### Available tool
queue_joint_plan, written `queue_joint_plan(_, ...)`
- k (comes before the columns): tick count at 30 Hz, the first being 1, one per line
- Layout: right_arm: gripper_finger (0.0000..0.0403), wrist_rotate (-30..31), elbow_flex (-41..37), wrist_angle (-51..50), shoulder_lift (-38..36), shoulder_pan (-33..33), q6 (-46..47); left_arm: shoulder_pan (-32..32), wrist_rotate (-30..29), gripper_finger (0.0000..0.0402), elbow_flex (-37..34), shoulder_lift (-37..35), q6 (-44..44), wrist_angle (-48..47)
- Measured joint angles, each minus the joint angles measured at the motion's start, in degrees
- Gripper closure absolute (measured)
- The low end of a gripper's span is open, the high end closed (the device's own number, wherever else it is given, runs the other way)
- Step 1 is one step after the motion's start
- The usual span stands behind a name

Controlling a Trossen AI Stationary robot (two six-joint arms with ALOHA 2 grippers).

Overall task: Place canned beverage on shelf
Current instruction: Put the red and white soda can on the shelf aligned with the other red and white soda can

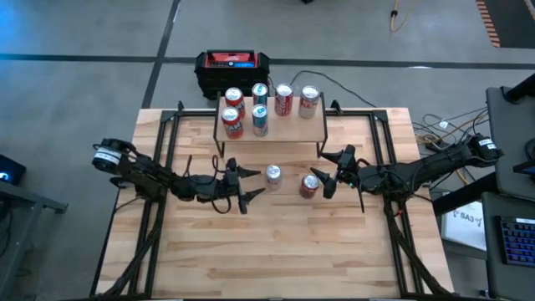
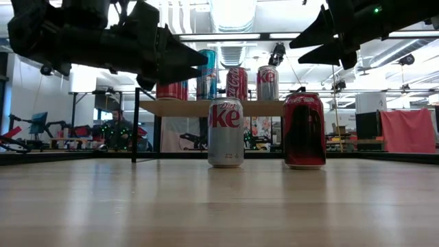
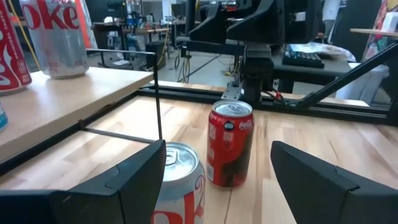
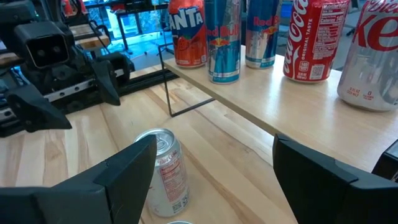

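I see 2 cans on the counter (image 1: 276, 242), both upright, in front of the shelf (image 1: 288, 127): a silver can (image 1: 272, 175) and a red can (image 1: 310, 185), near each other but apart. Neither is held.

Left end effector (image 1: 247, 185) hovers just beside the silver can, fingers spread, nothing between them. My read: it's lined up to take that can, since the left wrist view has the can top right at its fingers.

Right end effector (image 1: 328, 173) hovers just beside the red can, fingers also spread and empty. It looks staged for that one.

The shelf already carries 6 cans (image 1: 267, 104), all upright, in 2 loose rows: 2 orange-red ones and 2 blue slim ones toward the left, then a red cola and a silver one on the right. The right front of the board is bare, so I'd judge that's the drop spot.

The black-and-red box (image 1: 232, 63) sits behind the shelf, off the counter.
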Motion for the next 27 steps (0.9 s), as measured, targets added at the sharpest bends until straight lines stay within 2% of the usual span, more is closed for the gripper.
queue_joint_plan(24,0.0103,-0.4,0.0,0.1,0.0,-0.5,-0.2,-0.1,0.0,0.0127,0.0,0.0,-2.9,-0.9)
queue_joint_plan(27,0.0103,-0.4,0.0,2.0,0.0,-1.0,-6.7,-0.1,0.0,0.0127,0.5,0.0,-2.9,-0.9)
